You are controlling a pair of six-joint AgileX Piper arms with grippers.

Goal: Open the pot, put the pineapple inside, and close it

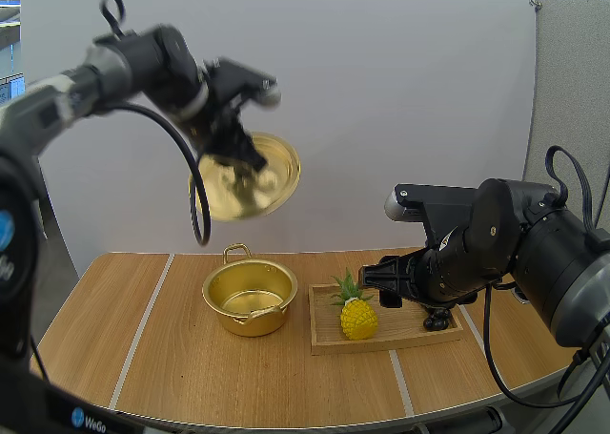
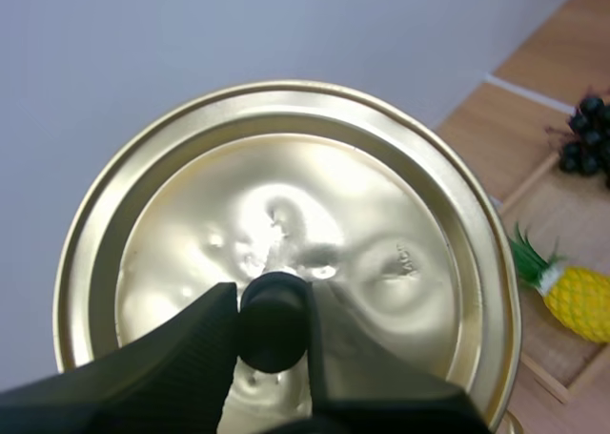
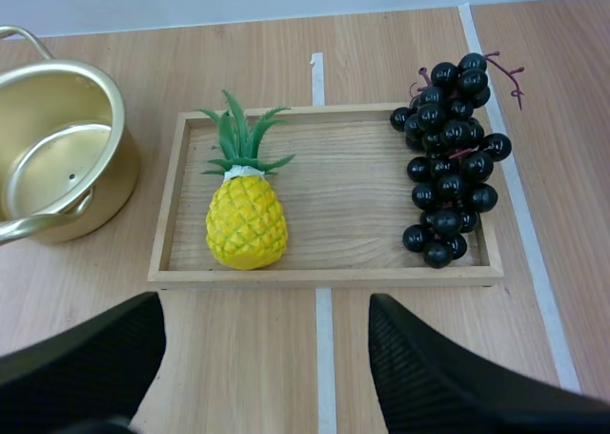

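The lid (image 2: 381, 253) is being pinched high by the left gripper (image 2: 272, 321); the pineapple (image 3: 246, 222) is not being grabbed yet, right gripper (image 3: 265, 308) spread wide.

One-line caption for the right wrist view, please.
Open right gripper hovers near a wooden tray holding a pineapple and grapes, with the lidless pot beside the tray.

- In the high view, upper left of centre, the left gripper (image 1: 233, 153) and the lid (image 1: 267, 181) it holds are blurred, so the fingers cannot be told apart there.
- In the left wrist view the fingers (image 2: 191, 348) cover both sides of the lid's knob (image 2: 274, 315), and the lid's rim is cut by the picture's edge.
- There too the pineapple (image 2: 577, 302), grapes (image 2: 589, 138) and wooden tray (image 2: 558, 215) are cut off.
- In the high view, lower right of centre, the right arm (image 1: 496, 243) covers the tray's right part.
- In the right wrist view the pot (image 3: 57, 157) is cut by the edge.
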